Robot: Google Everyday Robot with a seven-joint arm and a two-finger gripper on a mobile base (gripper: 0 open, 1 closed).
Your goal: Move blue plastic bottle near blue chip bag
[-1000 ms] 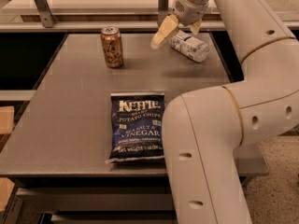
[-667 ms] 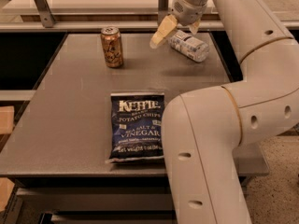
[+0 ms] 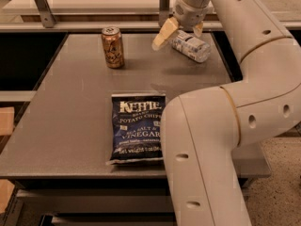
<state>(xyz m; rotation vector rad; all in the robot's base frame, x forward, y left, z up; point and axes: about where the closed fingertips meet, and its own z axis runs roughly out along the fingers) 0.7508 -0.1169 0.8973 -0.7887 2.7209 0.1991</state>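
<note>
The blue plastic bottle [image 3: 192, 46] lies on its side at the far right of the grey table [image 3: 70, 107], pale with a white-and-blue label. My gripper [image 3: 180, 32] hangs over the bottle's left end. It is open, with one yellowish finger [image 3: 162, 34] left of the bottle and the other behind it. The blue chip bag [image 3: 137, 127] lies flat near the table's front edge, dark navy with white lettering. It is well apart from the bottle.
A gold-brown soda can [image 3: 112, 47] stands upright at the far left of the table. My arm's large white links [image 3: 225, 126] cover part of the table's right side. A metal rail and posts [image 3: 42, 6] run behind the table.
The gripper has shifted slightly down and left around the bottle's end. The bottle, can and bag have not moved.
</note>
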